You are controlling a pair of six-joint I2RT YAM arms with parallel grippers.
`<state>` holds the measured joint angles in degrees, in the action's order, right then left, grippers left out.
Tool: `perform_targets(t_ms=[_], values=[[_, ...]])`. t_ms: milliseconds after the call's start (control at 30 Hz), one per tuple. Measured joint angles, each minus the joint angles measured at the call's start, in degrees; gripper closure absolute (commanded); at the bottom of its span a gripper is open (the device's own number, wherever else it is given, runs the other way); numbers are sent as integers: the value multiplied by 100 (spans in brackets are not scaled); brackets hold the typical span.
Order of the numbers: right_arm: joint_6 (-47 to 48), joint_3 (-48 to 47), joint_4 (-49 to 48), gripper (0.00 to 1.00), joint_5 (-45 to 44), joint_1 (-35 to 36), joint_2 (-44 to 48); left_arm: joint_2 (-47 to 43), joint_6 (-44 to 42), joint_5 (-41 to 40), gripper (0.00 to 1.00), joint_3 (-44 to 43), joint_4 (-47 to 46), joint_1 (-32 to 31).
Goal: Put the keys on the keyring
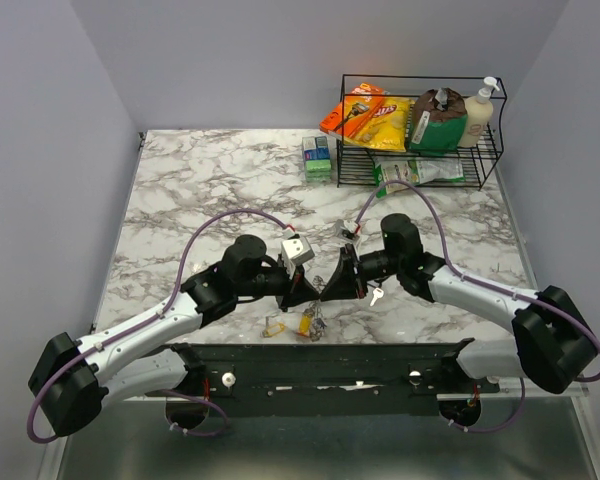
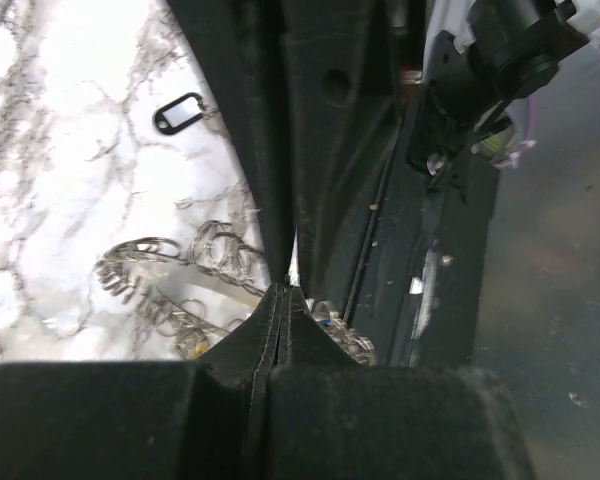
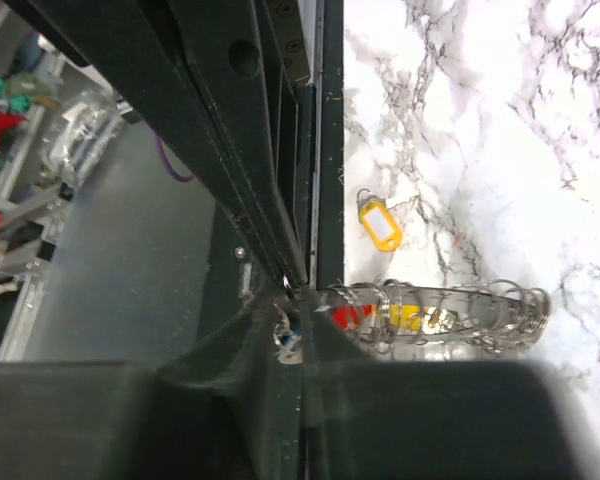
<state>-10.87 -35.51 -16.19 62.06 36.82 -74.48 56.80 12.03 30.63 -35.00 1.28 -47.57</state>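
Black wire is shaping the rack [image 1: 410, 77] we are looking at in the far right corner. On its upper level it is carrying an orange snack bag [image 1: 350, 108], a yellow snack bag [image 1: 385, 122], a green pouch [image 1: 437, 125] and a pale pump bottle [image 1: 479, 115], while a green-and-white packet [image 1: 410, 172] is lying on its lower level. A small green box [image 1: 318, 157] is standing just beside the rack's left wall. Everything is sitting on a white marble-patterned table [image 1: 210, 190] closed in by plain grey walls, and a black base plate [image 1: 320, 360] is running along the near edge. Near the middle of that edge we are watching the two arms meeting tip to tip. The left gripper [image 2: 280, 295] is showing its fingers pressed tightly together, though we cannot tell whether anything is caught between them. The right gripper [image 3: 295, 300] is also closed, and the wrist view is showing its fingertips held above the table, clear of the pile of rings. The pile is lying on the table apart from those fingertips, its rings silver, with red and yellow tags showing among them. A yellow key tag [image 3: 380, 222] and a black key tag [image 2: 180, 112] are lying apart on the marble, and one loose silver key [image 1: 377, 295] is resting beside the right gripper.
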Motion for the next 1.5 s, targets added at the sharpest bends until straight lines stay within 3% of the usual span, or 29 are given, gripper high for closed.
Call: perform_targets(t_ms=[300,533,733,967,1233,1400,1500], values=[[-63,2,122,100,-122,-2,-35,79,4,17,100,0,2,26],[-122,76,107,100,-299,0,70,90,103,-81,67,9,-81,26],[-551,476,-431,100,-704,0,343,79,468,-249,51,247,-874,26],[-1143,894,-1231,100,-1069,0,592,79,798,-459,43,435,-1523,33],[-1974,1449,-2413,100,-1410,0,629,-538,1207,-575,42,1270,-2374,372],[-2273,1561,-2889,100,-1464,0,623,-894,1508,-568,29,1825,-3051,684],[-2319,1561,-3012,99,-1469,0,623,-938,1646,-483,28,2155,-3600,791]])
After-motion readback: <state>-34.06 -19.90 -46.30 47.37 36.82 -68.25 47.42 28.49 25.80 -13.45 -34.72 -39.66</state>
